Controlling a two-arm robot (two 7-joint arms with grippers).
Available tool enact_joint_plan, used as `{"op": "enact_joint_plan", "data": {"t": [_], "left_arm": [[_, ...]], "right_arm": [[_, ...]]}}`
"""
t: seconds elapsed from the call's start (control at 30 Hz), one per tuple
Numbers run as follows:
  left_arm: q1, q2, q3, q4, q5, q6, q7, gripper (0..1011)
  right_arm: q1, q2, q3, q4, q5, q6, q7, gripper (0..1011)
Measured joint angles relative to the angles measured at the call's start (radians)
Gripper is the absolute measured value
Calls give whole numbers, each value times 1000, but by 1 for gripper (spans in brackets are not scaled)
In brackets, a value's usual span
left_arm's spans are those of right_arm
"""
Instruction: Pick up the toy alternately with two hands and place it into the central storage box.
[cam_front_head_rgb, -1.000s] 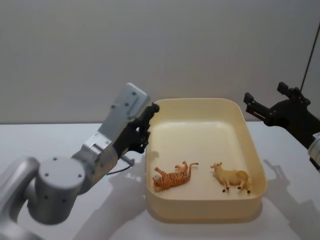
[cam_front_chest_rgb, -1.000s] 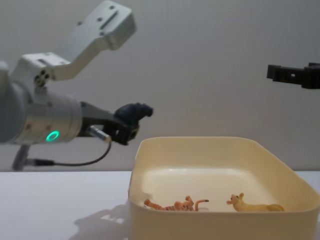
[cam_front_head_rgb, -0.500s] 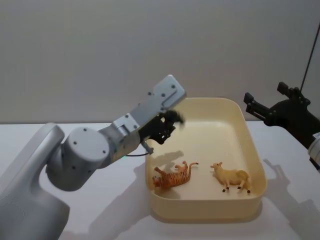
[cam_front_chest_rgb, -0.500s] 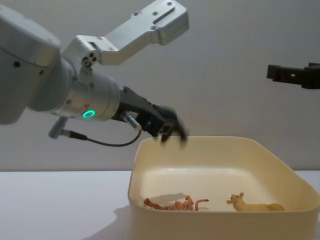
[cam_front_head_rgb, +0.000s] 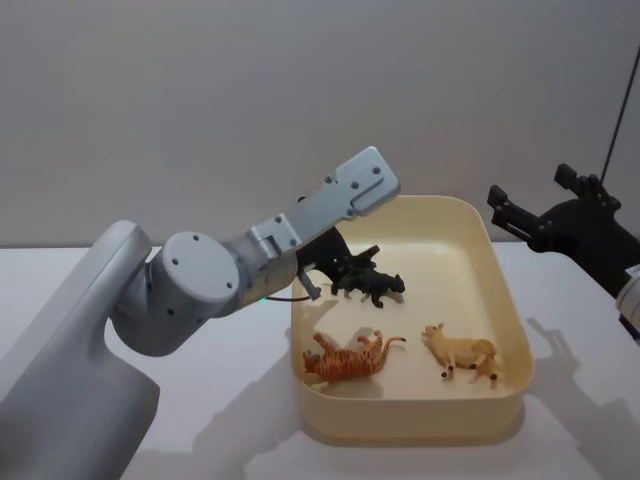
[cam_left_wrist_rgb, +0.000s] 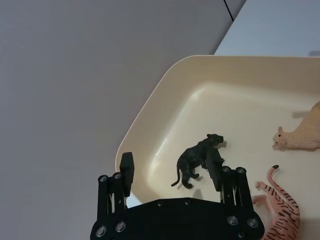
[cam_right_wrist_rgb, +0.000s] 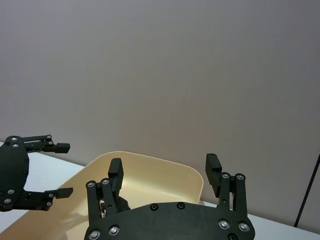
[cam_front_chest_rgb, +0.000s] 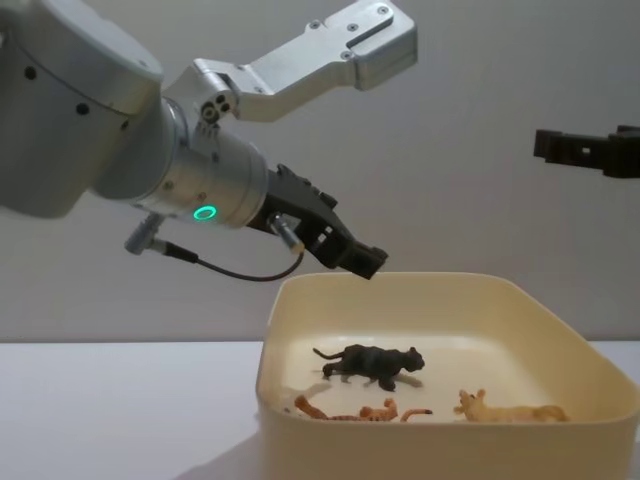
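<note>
A black panther toy (cam_front_head_rgb: 371, 285) stands upright inside the cream-yellow storage box (cam_front_head_rgb: 505, 300), near its left wall, free of any finger. My left gripper (cam_front_head_rgb: 350, 262) hovers just above and behind it, open, over the box's left rim. The left wrist view shows the panther (cam_left_wrist_rgb: 197, 159) below the spread fingers (cam_left_wrist_rgb: 126, 171) of the left gripper (cam_left_wrist_rgb: 171, 169). From the chest, the left gripper (cam_front_chest_rgb: 357, 256) hangs above the panther (cam_front_chest_rgb: 372, 363). My right gripper (cam_front_head_rgb: 527, 222) stays raised beyond the box's right side, and it is open (cam_right_wrist_rgb: 165, 172) and empty.
An orange striped tiger (cam_front_head_rgb: 348, 359) lies on its side at the box's front left. A tan animal figure (cam_front_head_rgb: 462, 356) lies at the front right. White table (cam_front_head_rgb: 230, 400) surrounds the box. The left gripper (cam_right_wrist_rgb: 45, 170) also appears in the right wrist view.
My left arm swung right over the box with the black panther, then opened. The panther dropped into the box. The tiger and tan animal shifted slightly. The right arm stayed still.
</note>
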Motion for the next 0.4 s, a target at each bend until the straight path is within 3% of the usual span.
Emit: {"op": "enact_joint_plan", "data": {"t": [0.2, 0.4], "left_arm": [[-11, -6, 3, 9, 16, -3, -15, 988], [-18, -9, 5, 15, 26, -4, -24, 1001]], "right_arm": [[0, 0, 0, 0, 0, 0, 0, 1001], [0, 0, 0, 0, 0, 0, 0, 1001]]}}
